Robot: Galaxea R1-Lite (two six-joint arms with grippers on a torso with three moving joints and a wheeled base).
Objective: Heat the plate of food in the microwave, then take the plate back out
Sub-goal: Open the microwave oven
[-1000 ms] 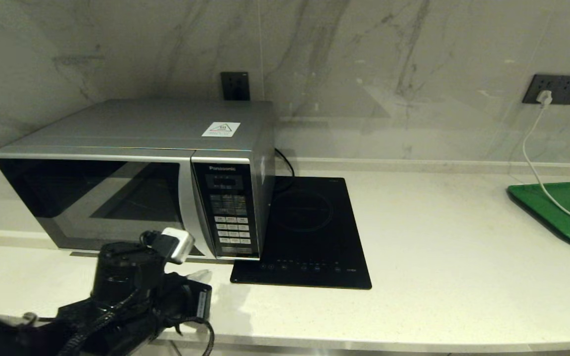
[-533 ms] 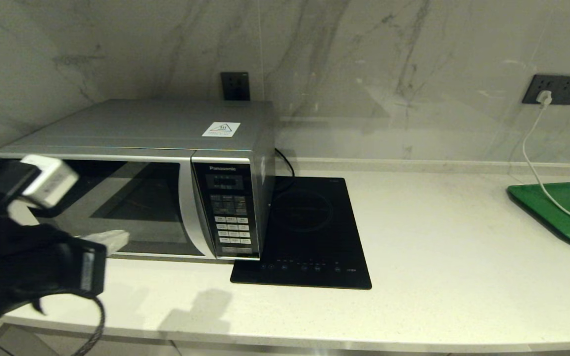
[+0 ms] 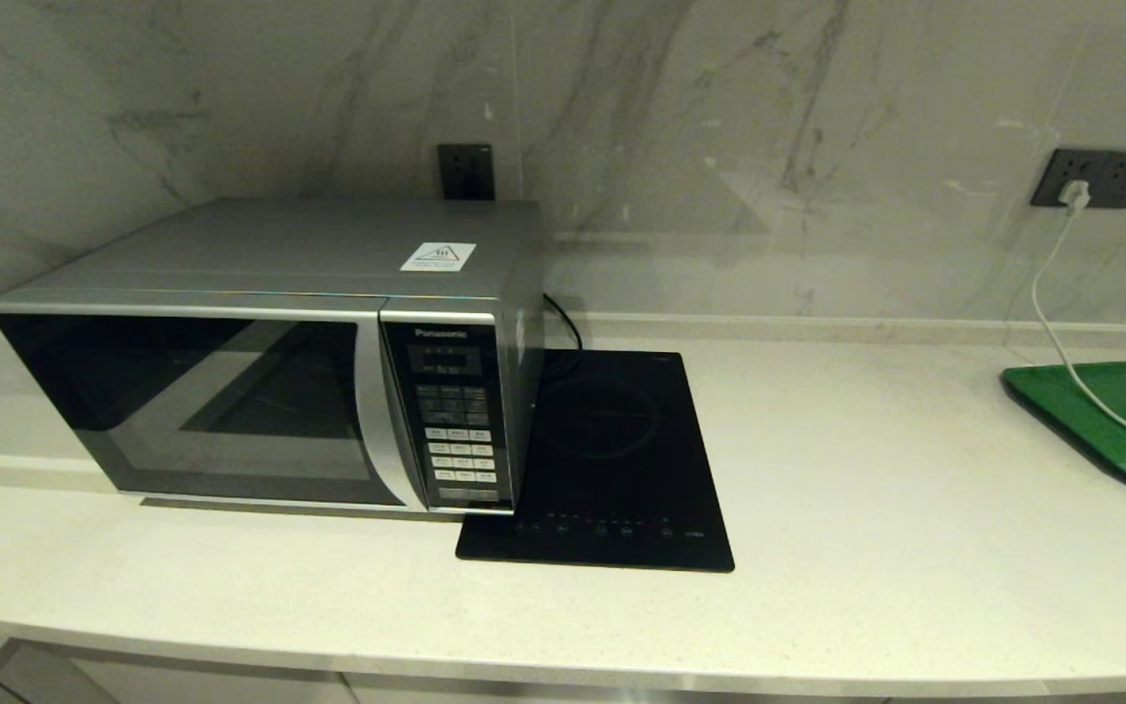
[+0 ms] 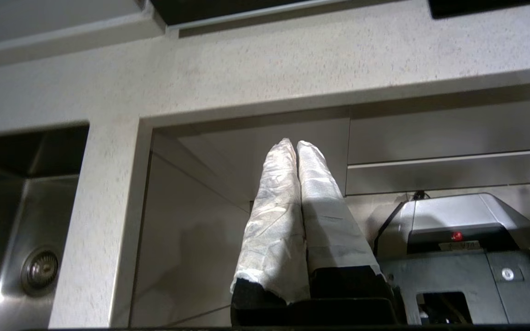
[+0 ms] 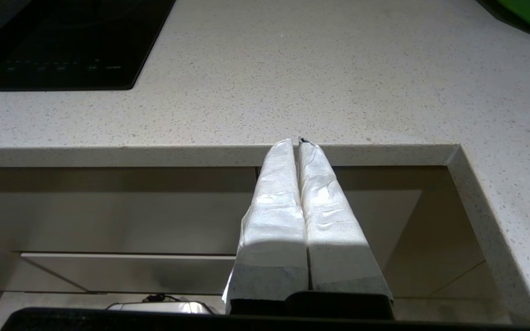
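Microwave (image 3: 260,362): sat on the counter (image 3: 866,469) at the left, door shut, glass dark; likely closed so heating could run, if the plate was inside.
Plate: not seen in any view; nothing showed through the glass, so its place could not be told.
Hob (image 3: 612,460): flat black, just beside the microwave on its right, bare.
Tray (image 3: 1110,411): green, far right, a white cable lying across it.
Left gripper (image 4: 296,146): above counter height, out of the head view; both wrapped fingers pressed together, holding nothing.
Right gripper (image 5: 298,141): parked above counter height, in front of the lip, fingers together, empty.
Judgement: both arms seemed clear of the door, the left moving, the right waiting.
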